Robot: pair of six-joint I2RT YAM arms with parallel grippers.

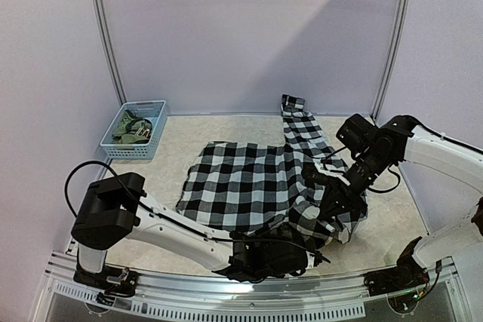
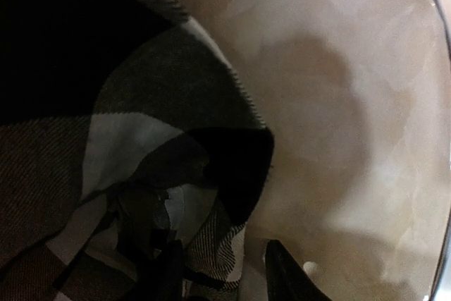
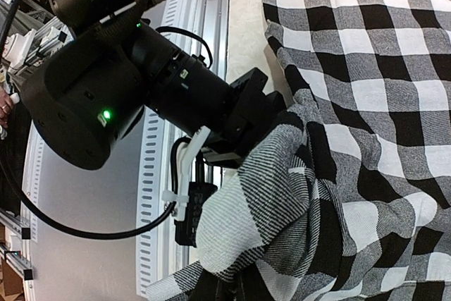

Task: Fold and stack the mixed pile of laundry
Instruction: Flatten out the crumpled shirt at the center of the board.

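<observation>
The black-and-white checked shirt (image 1: 249, 182) lies spread across the middle of the table, bunched at its near right corner. My left gripper (image 1: 312, 256) is low at the shirt's near edge. In the left wrist view its jaws (image 2: 229, 276) stand apart with the shirt's hem (image 2: 211, 244) between them. My right gripper (image 1: 333, 213) is buried in the bunched right side. In the right wrist view the cloth (image 3: 282, 202) gathers into its fingers, which are mostly hidden. The olive-green shirt (image 1: 133, 130) lies in the basket.
The light blue lattice basket (image 1: 143, 105) stands at the back left by the wall. One shirt sleeve (image 1: 296, 115) reaches toward the back wall. The table's metal front rail (image 1: 249, 292) runs close under the left gripper. The left arm's wrist (image 3: 169, 82) is right beside the right gripper.
</observation>
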